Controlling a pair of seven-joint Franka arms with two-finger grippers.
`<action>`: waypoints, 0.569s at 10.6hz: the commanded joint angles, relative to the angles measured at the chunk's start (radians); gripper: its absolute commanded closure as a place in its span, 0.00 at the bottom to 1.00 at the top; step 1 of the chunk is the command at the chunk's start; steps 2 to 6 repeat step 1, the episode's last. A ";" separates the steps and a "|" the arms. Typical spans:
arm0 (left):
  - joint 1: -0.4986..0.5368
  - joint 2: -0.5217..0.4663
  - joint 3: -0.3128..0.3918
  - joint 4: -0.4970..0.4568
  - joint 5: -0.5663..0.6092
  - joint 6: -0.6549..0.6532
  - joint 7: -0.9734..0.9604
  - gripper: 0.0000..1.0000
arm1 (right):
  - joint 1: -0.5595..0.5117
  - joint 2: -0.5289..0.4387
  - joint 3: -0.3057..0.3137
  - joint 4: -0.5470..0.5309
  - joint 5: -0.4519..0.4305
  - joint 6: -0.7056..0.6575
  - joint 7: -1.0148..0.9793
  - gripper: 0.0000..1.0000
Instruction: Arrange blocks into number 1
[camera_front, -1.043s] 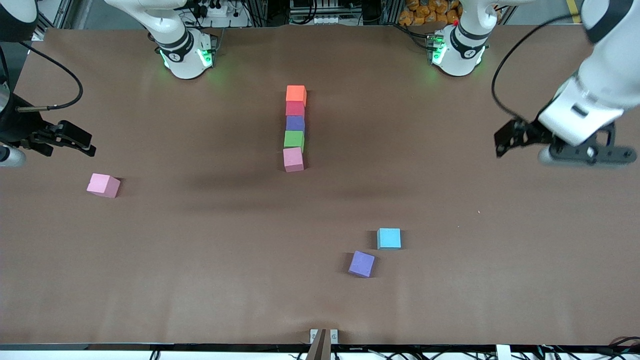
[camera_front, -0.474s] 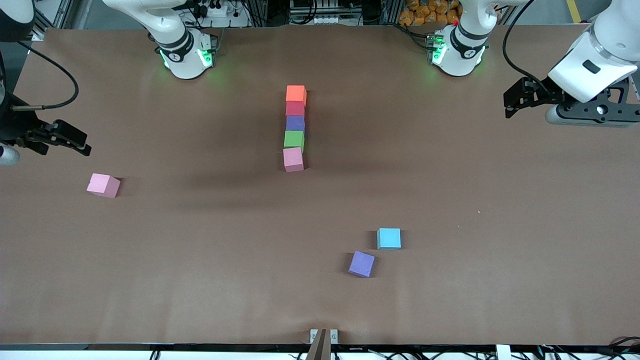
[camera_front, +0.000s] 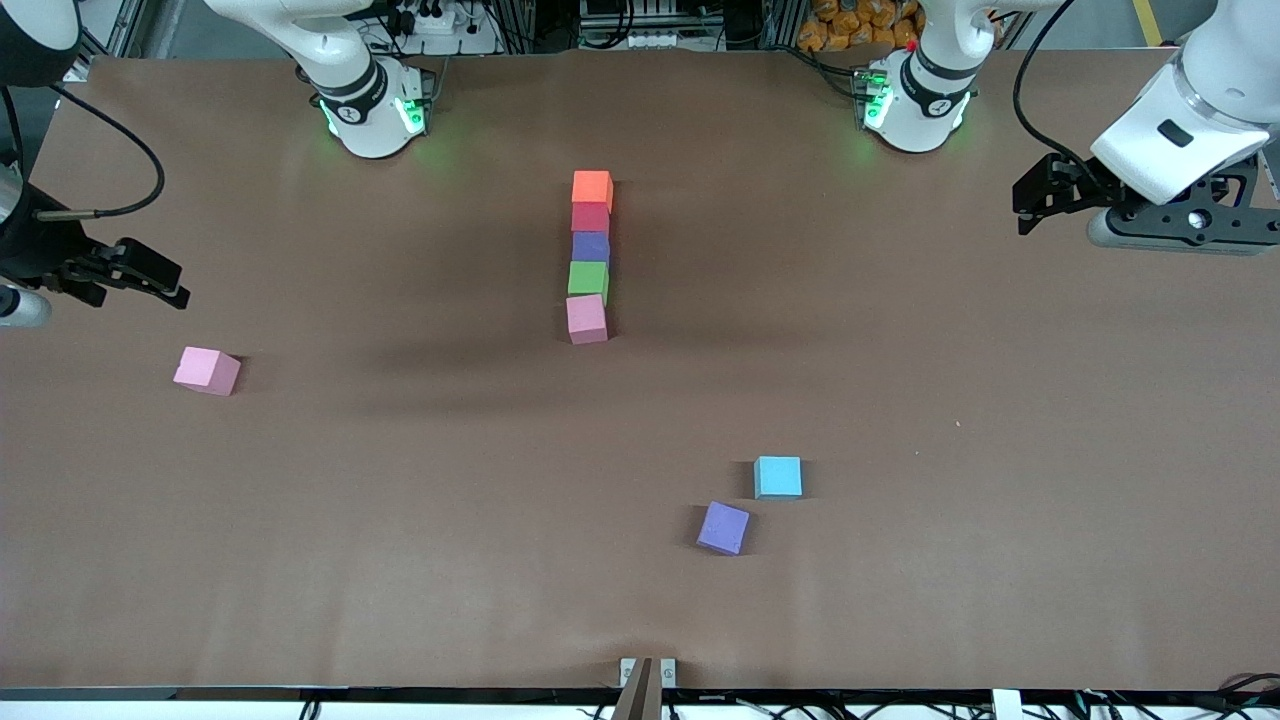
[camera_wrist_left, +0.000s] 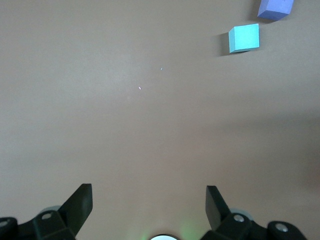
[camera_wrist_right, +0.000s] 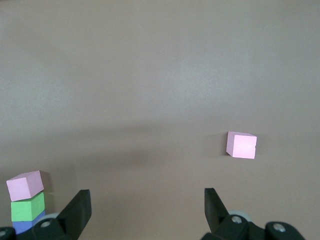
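Observation:
Five blocks form a straight touching column mid-table: orange (camera_front: 592, 186), red (camera_front: 590, 216), purple (camera_front: 591, 246), green (camera_front: 588, 278) and pink (camera_front: 586, 319). A loose pink block (camera_front: 206, 371) (camera_wrist_right: 241, 145) lies toward the right arm's end. A light blue block (camera_front: 778, 477) (camera_wrist_left: 244, 38) and a second purple block (camera_front: 723, 527) (camera_wrist_left: 275, 8) lie nearer the front camera. My left gripper (camera_front: 1028, 208) (camera_wrist_left: 149, 192) hangs open and empty over the left arm's end. My right gripper (camera_front: 168, 282) (camera_wrist_right: 147, 196) hangs open and empty over the right arm's end, close to the loose pink block.
Brown table surface (camera_front: 420, 470) stretches bare between the column and the loose blocks. The arm bases (camera_front: 372, 110) (camera_front: 915, 100) stand along the table's edge farthest from the front camera. A small bracket (camera_front: 647, 672) sits at the table's edge nearest the front camera.
The left arm lifted and pulled back toward its end of the table, then nearly stopped. The right gripper shifted only slightly. No block moved.

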 joint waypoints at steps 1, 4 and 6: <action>0.007 -0.016 -0.003 -0.010 0.007 -0.010 0.036 0.00 | 0.001 -0.037 -0.007 -0.038 0.016 0.013 -0.013 0.00; 0.007 -0.016 -0.003 -0.010 0.007 -0.010 0.036 0.00 | 0.001 -0.037 -0.007 -0.038 0.016 0.013 -0.013 0.00; 0.007 -0.016 -0.003 -0.010 0.007 -0.010 0.036 0.00 | 0.001 -0.037 -0.007 -0.038 0.016 0.013 -0.013 0.00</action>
